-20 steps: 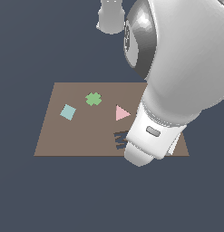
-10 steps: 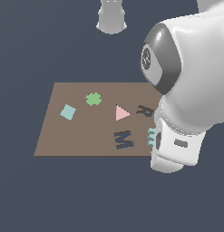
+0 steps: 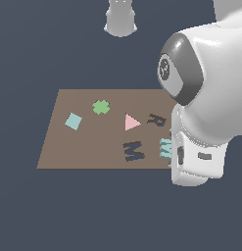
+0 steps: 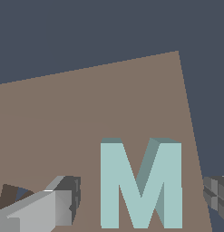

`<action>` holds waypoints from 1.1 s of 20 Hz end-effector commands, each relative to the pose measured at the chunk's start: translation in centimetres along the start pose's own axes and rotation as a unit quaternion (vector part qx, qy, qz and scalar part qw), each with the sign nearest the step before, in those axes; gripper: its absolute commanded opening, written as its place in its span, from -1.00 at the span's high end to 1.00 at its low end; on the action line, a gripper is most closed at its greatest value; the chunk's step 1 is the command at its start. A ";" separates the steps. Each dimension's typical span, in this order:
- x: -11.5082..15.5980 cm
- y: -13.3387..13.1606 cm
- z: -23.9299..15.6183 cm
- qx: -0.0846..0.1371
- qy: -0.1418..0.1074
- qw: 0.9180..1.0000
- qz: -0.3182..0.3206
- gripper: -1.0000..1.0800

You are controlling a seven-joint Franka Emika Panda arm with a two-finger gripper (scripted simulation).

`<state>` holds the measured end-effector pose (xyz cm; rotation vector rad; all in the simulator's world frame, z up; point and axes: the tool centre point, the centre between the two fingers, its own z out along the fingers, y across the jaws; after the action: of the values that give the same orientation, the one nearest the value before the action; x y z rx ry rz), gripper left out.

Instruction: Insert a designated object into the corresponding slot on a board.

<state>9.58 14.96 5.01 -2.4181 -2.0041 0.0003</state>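
Observation:
The designated object, a pale teal M block (image 4: 140, 186), lies flat on the brown board (image 3: 93, 142) near the edge at the exterior view's right. In the exterior view the teal M (image 3: 165, 148) is partly hidden by my arm. The slot, a dark M-shaped recess (image 3: 133, 151), sits just beside it toward the exterior view's left. My gripper (image 4: 140, 195) is open and hovers over the teal M. One finger (image 4: 56, 208) shows on each side of the block, well apart from it. The gripper itself is visible in the exterior view.
On the board are also a teal square (image 3: 73, 121), a green cross (image 3: 101, 107), a pink triangle (image 3: 131, 122) and a smaller dark R recess (image 3: 157, 119). The arm's white body (image 3: 205, 98) looms over the board's edge at the exterior view's right.
The arm has swung toward the exterior view's right, uncovering the dark M slot, the R recess and part of the teal M.

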 end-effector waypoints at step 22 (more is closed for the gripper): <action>0.0 0.0 1.9 -0.001 0.000 1.000 -0.003 1.00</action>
<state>9.56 14.94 3.06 -2.4140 -2.0113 -0.0004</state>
